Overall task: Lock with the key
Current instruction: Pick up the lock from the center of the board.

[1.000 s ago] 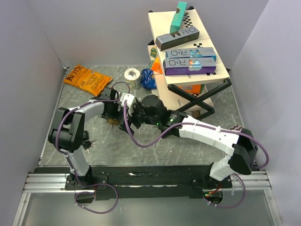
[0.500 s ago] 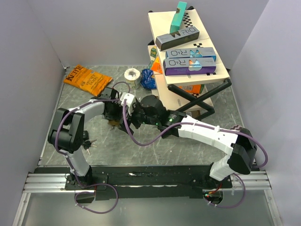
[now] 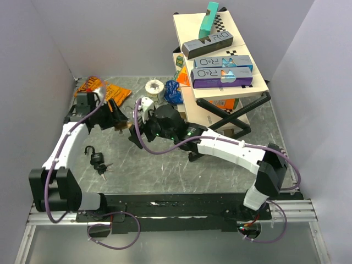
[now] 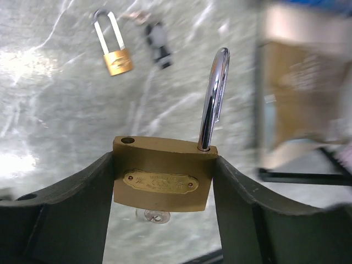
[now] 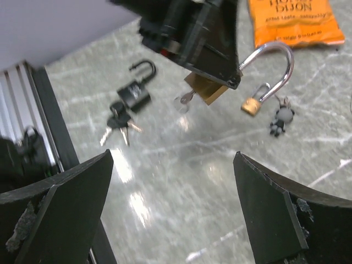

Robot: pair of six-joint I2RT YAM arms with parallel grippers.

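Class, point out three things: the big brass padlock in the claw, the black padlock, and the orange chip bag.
big brass padlock [image 4: 160,181], left wrist view, on its nameplate.
black padlock [image 5: 133,96], right wrist view, on its body.
orange chip bag [image 5: 291,22], right wrist view, on its printed front.

Robot test bench in a lab. Two arms [image 3: 231,151] are bolted to a metal rail [image 3: 49,213] at the near edge of a stone-pattern table [image 3: 220,179] with plain grey walls [image 3: 33,60] left, right and far. Mixed props lie on it: crisp bag [image 3: 120,91], stacked boxes [image 3: 220,71], padlocks [image 3: 96,158].
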